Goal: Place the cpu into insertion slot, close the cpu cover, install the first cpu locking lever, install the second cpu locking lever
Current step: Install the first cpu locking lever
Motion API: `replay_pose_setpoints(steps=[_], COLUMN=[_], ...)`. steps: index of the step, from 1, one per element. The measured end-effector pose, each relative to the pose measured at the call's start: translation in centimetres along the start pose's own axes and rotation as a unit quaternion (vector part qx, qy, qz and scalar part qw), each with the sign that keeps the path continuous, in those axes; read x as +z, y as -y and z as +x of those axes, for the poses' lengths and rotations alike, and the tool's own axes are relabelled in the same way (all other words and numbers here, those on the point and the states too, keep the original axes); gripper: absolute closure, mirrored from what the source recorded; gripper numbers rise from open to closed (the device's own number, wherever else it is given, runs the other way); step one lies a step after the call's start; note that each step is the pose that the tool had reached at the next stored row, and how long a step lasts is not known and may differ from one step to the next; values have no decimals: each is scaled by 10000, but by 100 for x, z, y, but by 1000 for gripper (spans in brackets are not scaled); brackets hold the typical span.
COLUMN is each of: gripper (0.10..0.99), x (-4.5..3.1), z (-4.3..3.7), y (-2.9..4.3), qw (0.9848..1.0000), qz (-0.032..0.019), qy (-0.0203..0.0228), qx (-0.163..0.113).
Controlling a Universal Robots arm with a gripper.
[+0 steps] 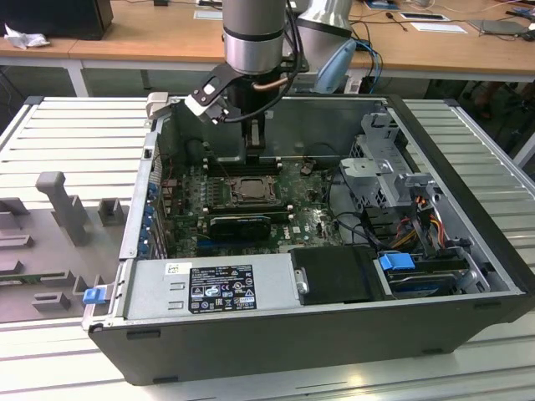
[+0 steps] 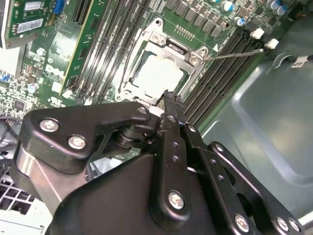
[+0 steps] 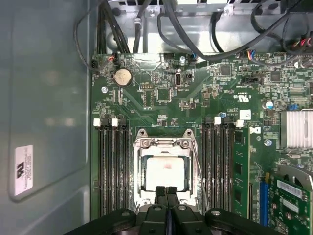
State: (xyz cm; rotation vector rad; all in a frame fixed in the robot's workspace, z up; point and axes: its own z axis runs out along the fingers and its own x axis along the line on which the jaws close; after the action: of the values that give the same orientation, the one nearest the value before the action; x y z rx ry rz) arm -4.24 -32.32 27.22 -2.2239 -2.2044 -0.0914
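The cpu lies flat, pale top up, in the insertion slot on the motherboard. The silver cpu cover lies down around the cpu; both show in the second wrist view too, cpu and cover. A thin wire locking lever sticks out sideways from the socket over the memory slots. It runs along one side of the socket as lever. My gripper is shut with nothing between its fingers, tips just over the socket's edge. From outside, the gripper hangs inside the case behind the socket.
Long black memory slots flank the socket. A black graphics card lies in front of it, and the power supply fills the case front. A drive cage and cables stand at the exterior view's right. A grey fixture sits on the table outside.
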Motion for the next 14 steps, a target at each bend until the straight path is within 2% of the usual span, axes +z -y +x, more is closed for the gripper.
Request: replay_pose_setpoints(steps=[2,5,6,7,8,10,11,13,14], gripper=[980,980,980,980,980,980,980,980,980], x=[-4,-4,-4,-4,-3,-3,-3,-2,-2], z=[1,1,1,0,0,0,0,0,0], y=[-1,0,0,0,0,0,0,0,0], qw=[9998,9986,9977,9965,9945,9922,9903,9853,9837], qz=[8,25,32,39,50,60,67,82,87], qy=[-7,-19,-24,-29,-37,-43,-47,-59,-61], qx=[-175,-536,-675,-830,-1049,-1246,-1387,-1704,-1798])
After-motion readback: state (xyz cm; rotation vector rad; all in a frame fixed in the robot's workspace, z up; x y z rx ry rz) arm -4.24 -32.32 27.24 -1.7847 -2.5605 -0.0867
